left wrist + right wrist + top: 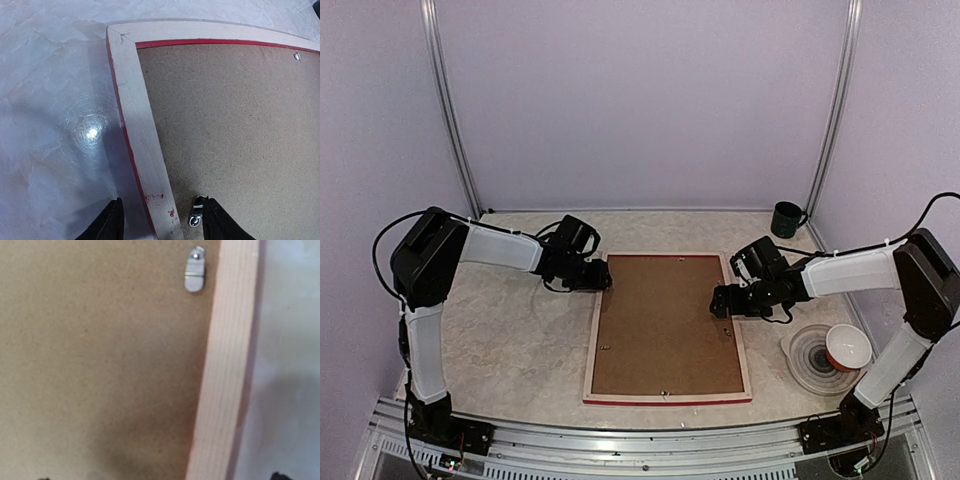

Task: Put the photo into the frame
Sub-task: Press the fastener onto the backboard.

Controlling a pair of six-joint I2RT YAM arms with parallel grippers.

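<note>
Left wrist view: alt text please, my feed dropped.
The open left claw straddles the pale wooden rail of the frame, which lies back-up on the marbled table. Brown backing board fills the frame; a metal clip sits beside the rail.

Count on tabletop [510, 340]: frame [592, 345] ×1; brown backing board [665, 320] ×1; dark green mug [786, 218] ×1; red-and-white bowl [847, 347] ×1. Left gripper [604, 281] ×1, right gripper [719, 300] ×1. Metal turn clips: total not resolvable.
</note>
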